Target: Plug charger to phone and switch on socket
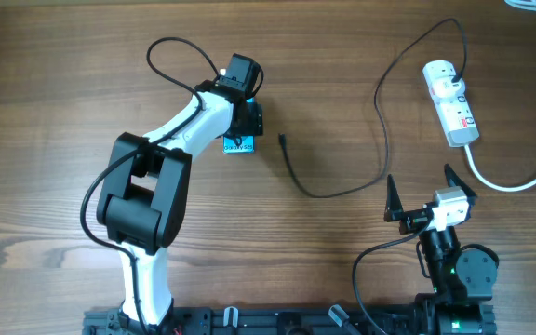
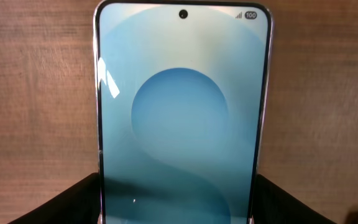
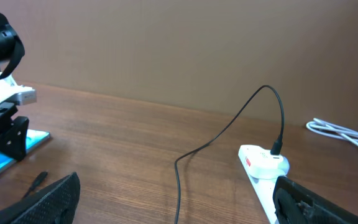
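Observation:
The phone (image 1: 239,144) lies flat on the table with its cyan screen up; it fills the left wrist view (image 2: 182,112). My left gripper (image 1: 242,130) sits over it, with a finger pressed against each long side (image 2: 178,182). The charger's black cable (image 1: 328,194) curves across the table. Its small plug tip (image 1: 282,140) lies free just right of the phone, and its white plug (image 1: 440,73) sits in the socket (image 1: 456,110). My right gripper (image 1: 419,177) is open and empty, hovering near the front right. In the right wrist view (image 3: 176,186) the cable (image 3: 178,180) lies between its fingers.
The socket's thick white cord (image 1: 519,179) loops off to the right edge. More white cord (image 3: 347,134) lies behind the socket (image 3: 260,174) in the right wrist view. The left arm's own black cable (image 1: 170,51) arcs above the arm.

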`<state>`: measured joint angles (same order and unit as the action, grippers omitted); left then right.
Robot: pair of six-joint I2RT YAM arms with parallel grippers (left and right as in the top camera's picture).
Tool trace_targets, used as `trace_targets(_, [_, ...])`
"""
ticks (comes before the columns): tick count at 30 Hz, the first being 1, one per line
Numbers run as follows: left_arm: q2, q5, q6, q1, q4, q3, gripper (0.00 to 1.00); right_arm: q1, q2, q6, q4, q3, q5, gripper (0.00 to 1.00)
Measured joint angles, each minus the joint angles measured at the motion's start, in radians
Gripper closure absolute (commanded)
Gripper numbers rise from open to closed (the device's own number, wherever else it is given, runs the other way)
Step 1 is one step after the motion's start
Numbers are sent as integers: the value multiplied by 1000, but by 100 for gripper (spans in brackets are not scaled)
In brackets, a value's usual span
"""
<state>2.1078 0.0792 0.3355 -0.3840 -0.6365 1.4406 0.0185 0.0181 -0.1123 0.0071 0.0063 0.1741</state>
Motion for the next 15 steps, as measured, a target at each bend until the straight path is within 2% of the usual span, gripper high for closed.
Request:
trace_targets(8, [-13,-119,0,0,-266,11,29,0,0,0,0,0,0,0])
trace_targets(13, [-13,-157,5,0,-359,6,17,0,0,0,0,0,0,0])
trace_targets(15, [-13,-164,8,0,-355,6,16,0,0,0,0,0,0,0])
